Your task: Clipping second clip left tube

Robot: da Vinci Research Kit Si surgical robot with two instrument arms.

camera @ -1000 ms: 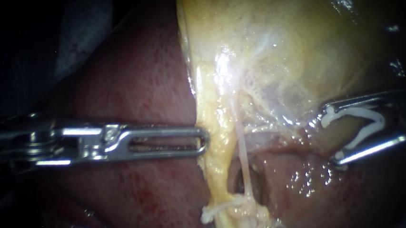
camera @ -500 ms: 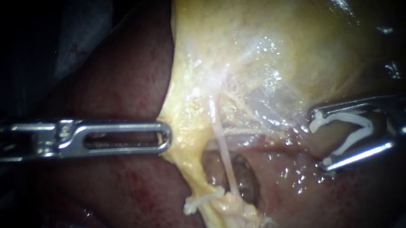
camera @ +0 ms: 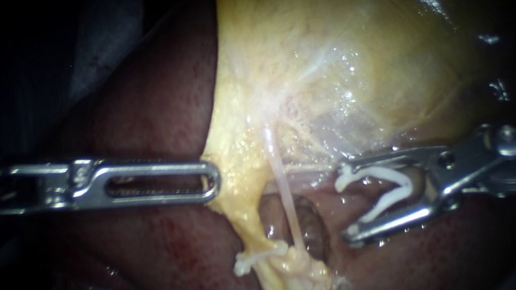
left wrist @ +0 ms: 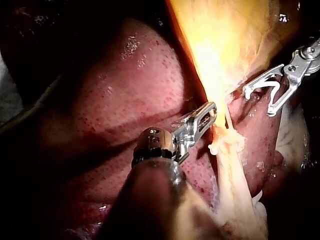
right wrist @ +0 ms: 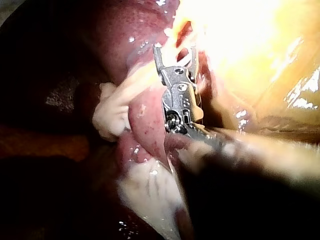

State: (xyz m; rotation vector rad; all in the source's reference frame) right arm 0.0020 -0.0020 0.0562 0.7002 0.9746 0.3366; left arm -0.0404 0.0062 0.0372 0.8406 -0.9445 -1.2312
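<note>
Watching through the endoscope, I see the left instrument [camera: 211, 180], a slim steel shaft ending in slotted jaws, closed on the edge of the pale yellow, glistening gallbladder [camera: 336, 54]. It holds that edge stretched over the dark red liver [camera: 146, 104], so that the tissue below tapers into a taut yellowish band. That band, which I take for the left tube [camera: 245, 228], runs down from the gripped edge to a small white clip [camera: 260, 257] lying across it low in the endoscope view. Just beside it, on the side of the right instrument, a much thinner whitish tube [camera: 286, 197] runs almost parallel. The right instrument [camera: 342, 210] comes in with its jaws spread wide, a white V-shaped clip [camera: 407, 184] seated between them and touching both. The clip's open mouth faces the tubes but is apart from them. The left tube looks soft, wet and slippery, light as a strand of fat, and likely to tear or slide if pinched hard or dragged sideways. To my eye the place to take it is the bare stretch between the gripped gallbladder edge and the clip already on it. The clip's mouth would need to pass right around the band and stay clear of the thin neighbour, which lies nearer and could get caught instead.
</note>
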